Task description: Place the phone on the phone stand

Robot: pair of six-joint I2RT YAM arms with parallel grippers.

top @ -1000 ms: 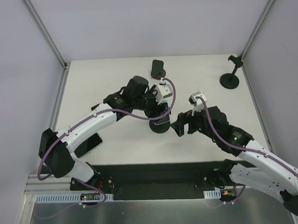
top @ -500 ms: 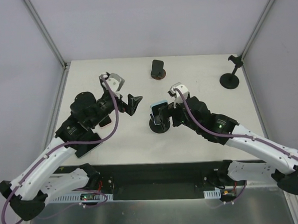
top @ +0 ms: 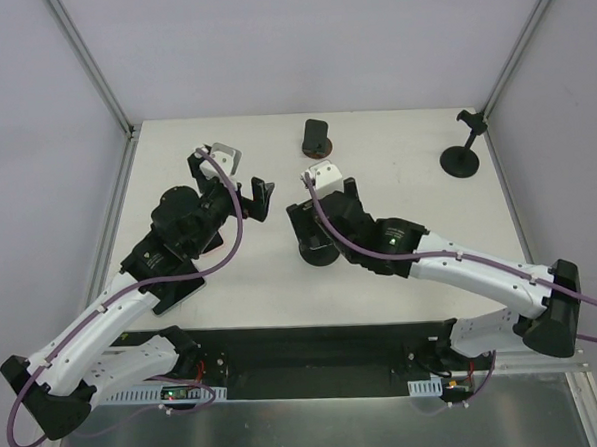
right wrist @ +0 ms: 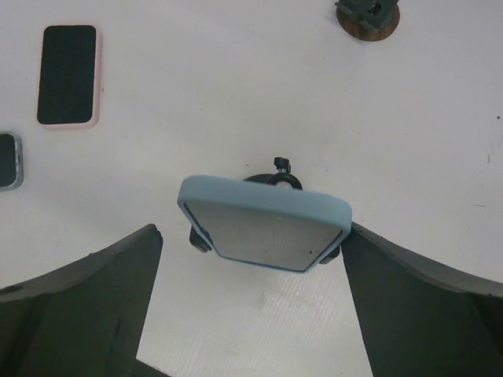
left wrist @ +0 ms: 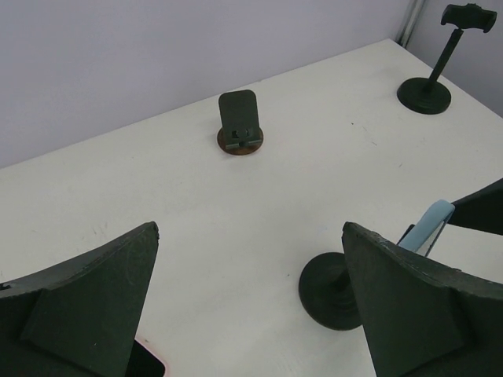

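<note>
The blue-cased phone (right wrist: 263, 224) is resting on the phone stand (left wrist: 334, 290), short side spanning the released right claw's (right wrist: 250, 236) gap, the open left claw (left wrist: 250, 229) hanging farther off.

Right wrist view: the blue-cased phone (right wrist: 263, 228) hides most of the phone stand (right wrist: 281, 166), of which only a small knob, part of the base and the holder's ends show; a second phone (right wrist: 6, 160) is cut by the left edge, a wooden-based stand (right wrist: 367, 16) by the top edge. Left wrist view: a pink phone (left wrist: 148, 363) is cut by the bottom edge. Top view: the right arm (top: 379, 237) covers the blue-cased phone
</note>
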